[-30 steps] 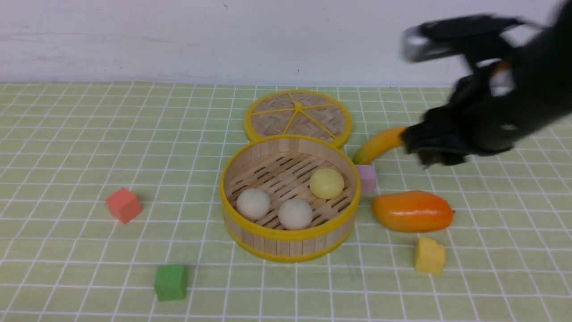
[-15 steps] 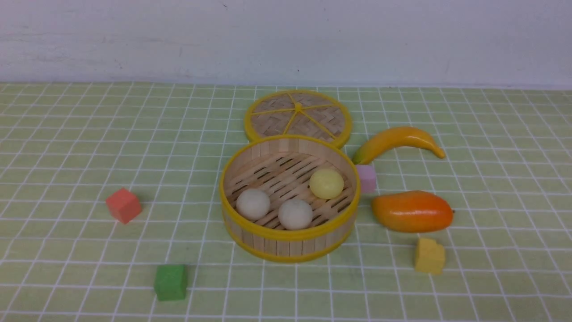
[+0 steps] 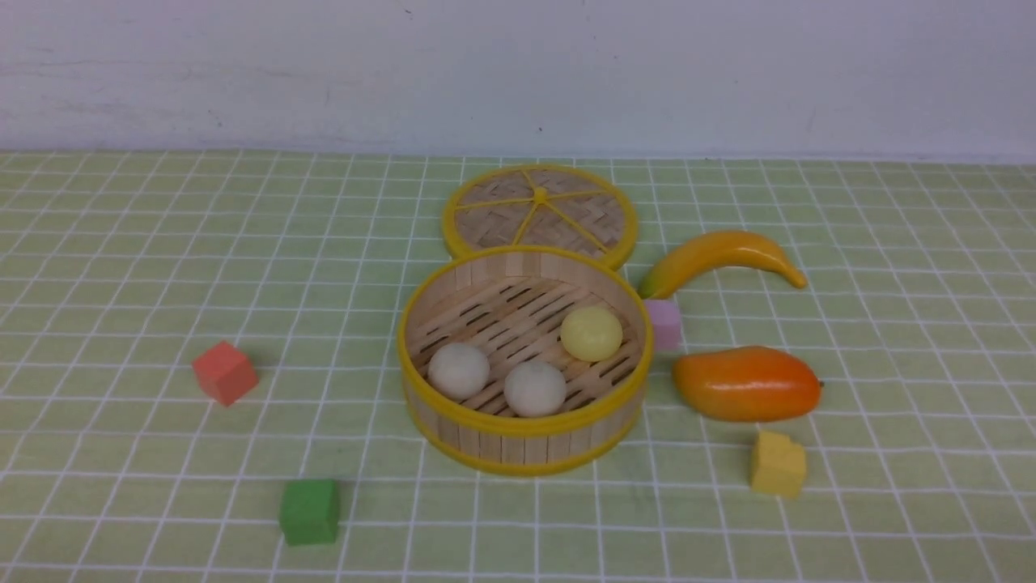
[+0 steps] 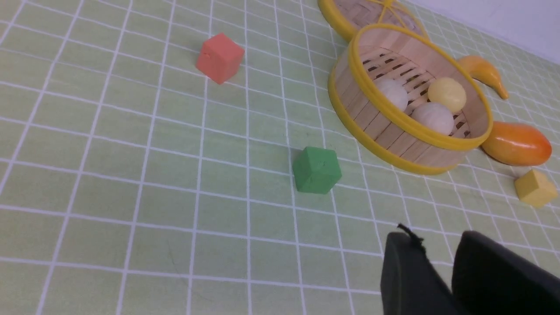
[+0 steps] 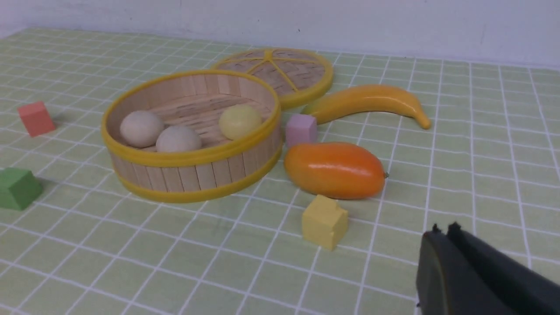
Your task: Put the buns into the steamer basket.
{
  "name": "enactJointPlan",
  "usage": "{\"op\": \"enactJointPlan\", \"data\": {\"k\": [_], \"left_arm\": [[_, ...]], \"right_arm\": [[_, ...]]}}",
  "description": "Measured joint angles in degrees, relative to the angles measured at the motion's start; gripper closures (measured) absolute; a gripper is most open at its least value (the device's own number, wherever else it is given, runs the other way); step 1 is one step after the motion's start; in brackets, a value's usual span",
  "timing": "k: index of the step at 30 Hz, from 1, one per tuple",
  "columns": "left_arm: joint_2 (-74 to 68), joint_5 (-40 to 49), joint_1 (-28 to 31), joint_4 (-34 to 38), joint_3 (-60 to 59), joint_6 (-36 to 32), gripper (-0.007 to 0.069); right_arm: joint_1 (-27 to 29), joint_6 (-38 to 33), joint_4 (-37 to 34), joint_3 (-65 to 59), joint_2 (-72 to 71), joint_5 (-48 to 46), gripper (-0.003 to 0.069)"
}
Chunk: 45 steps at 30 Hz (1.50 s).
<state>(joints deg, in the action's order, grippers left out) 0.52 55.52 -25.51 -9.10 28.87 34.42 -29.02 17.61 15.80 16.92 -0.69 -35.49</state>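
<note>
Steamer basket [image 3: 518,441] first: it stands upright near the middle of the green checked tablecloth [image 3: 162,243], open at the top. Its woven lid [image 3: 494,219] lies flat just behind it, toward the cloth's far edge; I cannot tell whether the two touch. On the basket's right side the banana [image 3: 720,255] curves away from the lid's rim toward the right edge. The mango [image 3: 749,382] lies closer to the near edge than the banana, just beside the basket wall with a slim gap.

All three buns are inside the basket, on its slatted floor. One off-white bun [image 3: 459,369] and a second off-white bun [image 3: 534,387] sit side by side by the wall nearest me. The pale yellow bun [image 3: 592,332] sits apart from them on the right side.

The pink cube [image 3: 665,322] sits close against the basket's outer wall, between banana and mango. The yellow block [image 3: 778,463] is just nearer the near edge than the mango. The red cube [image 3: 224,371] stands well apart toward the left edge, and the green cube [image 3: 309,510] is near the near edge, left of the basket.

My left gripper [image 4: 439,238] shows a narrow gap with nothing in it; my right gripper [image 5: 444,229] has its tips pressed together, empty.
</note>
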Motion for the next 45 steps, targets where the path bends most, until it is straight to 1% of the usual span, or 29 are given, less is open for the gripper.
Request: {"op": "enactJointPlan", "data": {"k": [16, 20, 21, 22, 23, 25, 27, 28, 30, 34, 36, 39, 41, 43, 45], "left_arm": [[0.0, -0.5, 0.0, 0.0, -0.1, 0.0, 0.0452], [0.0, -7.9, 0.0, -2.6, -2.4, -0.1, 0.0449], [0.0, -13.6, 0.0, -4.8, -4.2, -0.2, 0.0449], [0.0, -15.4, 0.0, -5.9, -4.7, -0.3, 0.0449], [-0.5, -23.8, 0.0, -8.7, -7.2, -0.3, 0.0449], [-1.4, -30.0, 0.0, -9.9, -9.2, -0.2, 0.0446], [-2.3, -33.3, 0.5, -9.8, -10.6, 0.5, 0.0445], [-2.9, -34.5, 1.9, -9.3, -11.9, 1.8, 0.0445], [-3.0, -34.8, 3.2, -8.8, -12.7, 2.7, 0.0443], [-2.2, -34.9, 9.5, -6.2, -15.3, 3.4, 0.0442], [-1.9, -34.9, 10.9, -5.0, -16.0, 2.6, 0.0442], [-0.5, -35.7, 14.9, -0.7, -17.9, -3.6, 0.0442], [0.0, -37.3, 16.5, 2.8, -19.5, -9.2, 0.0442], [0.1, -40.0, 17.7, 6.3, -22.4, -14.4, 0.044], [0.1, -41.5, 17.9, 8.4, -25.0, -17.1, 0.0438]], "right_arm": [[0.0, 0.0, 0.0, -0.2, 0.0, 0.2, 0.0664], [0.0, 0.0, 0.0, -0.3, 0.0, 0.2, 0.066], [0.0, 0.0, 0.0, -0.3, 0.0, 0.2, 0.0659], [0.0, 0.0, 0.0, -0.3, 0.0, 0.2, 0.0658], [0.0, 0.0, 0.0, -0.3, 0.0, 0.2, 0.0658], [0.0, 0.0, 0.0, -0.3, 0.0, 0.2, 0.0657], [0.0, 0.0, 0.0, -0.3, 0.0, 0.2, 0.0655], [0.0, 0.0, 0.0, -0.3, 0.0, 0.2, 0.0655], [0.0, 0.0, 0.0, -0.3, 0.0, 0.2, 0.0654], [0.0, 0.0, 0.0, -0.3, 0.0, 0.2, 0.0648], [0.0, 0.0, 0.0, -0.3, 0.0, 0.2, 0.0645], [0.0, 0.0, 0.0, -0.3, 0.0, 0.2, 0.0642], [0.0, 0.0, 0.0, -0.3, 0.0, 0.2, 0.0639], [0.0, 0.0, 0.0, -0.3, 0.0, 0.2, 0.0637], [0.0, 0.0, 0.0, -0.3, 0.0, 0.2, 0.0635]]}}
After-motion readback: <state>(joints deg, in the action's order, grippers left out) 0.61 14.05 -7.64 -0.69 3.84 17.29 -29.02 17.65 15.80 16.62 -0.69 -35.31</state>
